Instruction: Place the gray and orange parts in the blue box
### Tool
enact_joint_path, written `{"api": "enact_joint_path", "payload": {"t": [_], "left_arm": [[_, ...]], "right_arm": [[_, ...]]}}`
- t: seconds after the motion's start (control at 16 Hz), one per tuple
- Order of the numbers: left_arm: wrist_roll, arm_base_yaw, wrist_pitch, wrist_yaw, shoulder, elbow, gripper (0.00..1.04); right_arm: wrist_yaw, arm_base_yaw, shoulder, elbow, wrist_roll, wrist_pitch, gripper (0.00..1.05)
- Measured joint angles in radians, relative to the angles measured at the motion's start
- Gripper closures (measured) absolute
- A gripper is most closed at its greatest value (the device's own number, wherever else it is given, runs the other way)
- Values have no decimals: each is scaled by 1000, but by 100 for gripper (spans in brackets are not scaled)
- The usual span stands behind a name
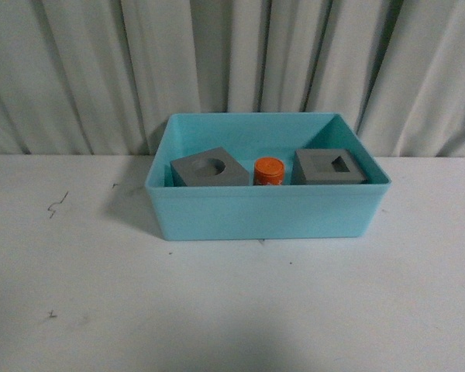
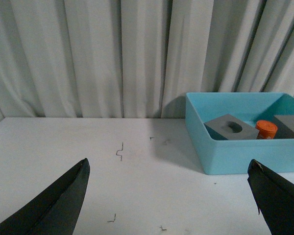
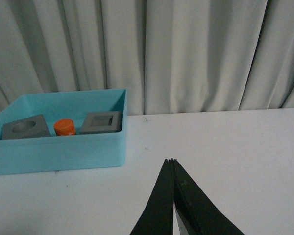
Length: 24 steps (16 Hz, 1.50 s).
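In the blue box (image 1: pixel 267 213) on the white surface (image 1: pixel 232 302), you had, left to right, a gray cube with a round recess (image 1: pixel 209 168), an orange cylinder (image 1: pixel 269 171) and a gray cube with a rectangular recess (image 1: pixel 329 167). They looked rigid, probably light; you would grip flat cube sides. Your left pincer (image 2: pixel 169 200) stood apart, your right pincer (image 3: pixel 172 162) together, both empty.

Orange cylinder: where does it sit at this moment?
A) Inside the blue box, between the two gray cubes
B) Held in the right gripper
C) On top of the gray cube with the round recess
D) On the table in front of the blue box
A: the front view shows the orange cylinder standing inside the blue box, with the round-recess gray cube on one side and the rectangular-recess gray cube on the other.
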Motion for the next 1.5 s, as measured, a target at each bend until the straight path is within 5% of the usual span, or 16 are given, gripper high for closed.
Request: {"api": "enact_joint_path", "payload": {"t": [0.31, 0.81, 1.5], "left_arm": [[0, 0, -1, 0, 0, 0, 7], [0, 0, -1, 0, 0, 0, 7], [0, 0, -1, 0, 0, 0, 7]], "right_arm": [[0, 0, 1, 0, 0, 1, 103], [0, 0, 1, 0, 0, 1, 9], [0, 0, 1, 0, 0, 1, 6]]}}
